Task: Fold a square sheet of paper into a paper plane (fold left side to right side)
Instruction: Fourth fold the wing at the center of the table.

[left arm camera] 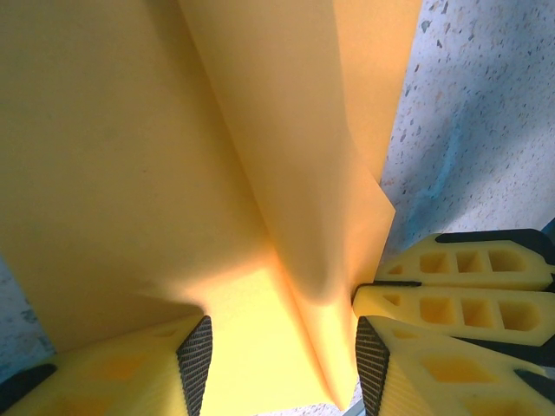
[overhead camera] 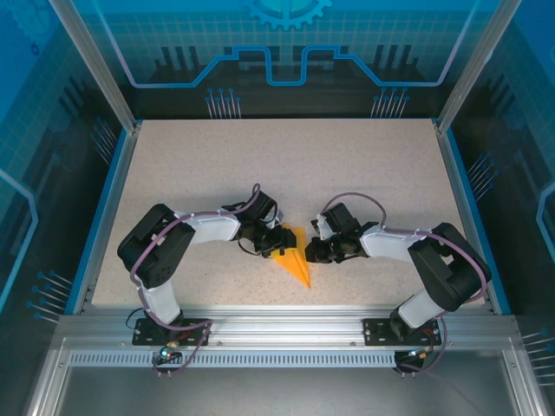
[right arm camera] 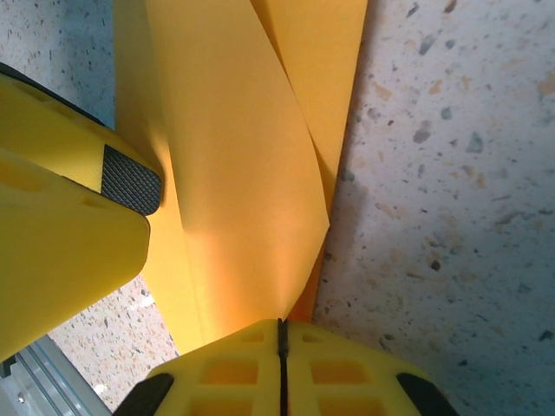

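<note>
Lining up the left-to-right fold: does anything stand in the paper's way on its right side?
Yes. The right gripper, shut, sits against the right edge of the orange paper, where the folded side would land. The left gripper straddles the paper with open jaws; the paper lies between them.

Speckled beige table (overhead camera: 347, 165), aluminium frame (overhead camera: 286, 334)

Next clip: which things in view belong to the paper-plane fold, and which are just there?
Part of the job:
orange paper, folded to a point
left claw, open astride the paper
right claw, shut on the paper's edge

Just there:
speckled table
aluminium frame rail
</note>
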Robot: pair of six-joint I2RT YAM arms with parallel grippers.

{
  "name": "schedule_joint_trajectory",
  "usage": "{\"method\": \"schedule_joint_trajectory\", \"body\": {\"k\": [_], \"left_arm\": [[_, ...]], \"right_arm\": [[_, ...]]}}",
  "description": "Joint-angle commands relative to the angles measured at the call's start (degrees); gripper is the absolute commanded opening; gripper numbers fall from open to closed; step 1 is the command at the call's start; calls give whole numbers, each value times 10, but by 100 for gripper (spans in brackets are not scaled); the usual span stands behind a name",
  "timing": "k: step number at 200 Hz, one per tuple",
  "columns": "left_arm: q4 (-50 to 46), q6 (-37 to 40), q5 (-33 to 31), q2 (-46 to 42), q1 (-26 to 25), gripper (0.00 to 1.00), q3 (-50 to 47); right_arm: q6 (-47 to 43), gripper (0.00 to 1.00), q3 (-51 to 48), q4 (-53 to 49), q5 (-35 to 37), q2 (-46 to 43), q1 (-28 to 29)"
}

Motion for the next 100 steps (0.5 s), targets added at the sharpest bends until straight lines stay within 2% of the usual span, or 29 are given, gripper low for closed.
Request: {"method": "schedule_joint_trajectory", "body": {"k": [1,100], "left_arm": [[-39,6,-20,-5,-3,52,-2],[-41,8,-20,-4,-3,52,1]], "right_arm": [[-5,8,8,-3,4,12,9],[-6,8,13,0,4,16,10]]}}
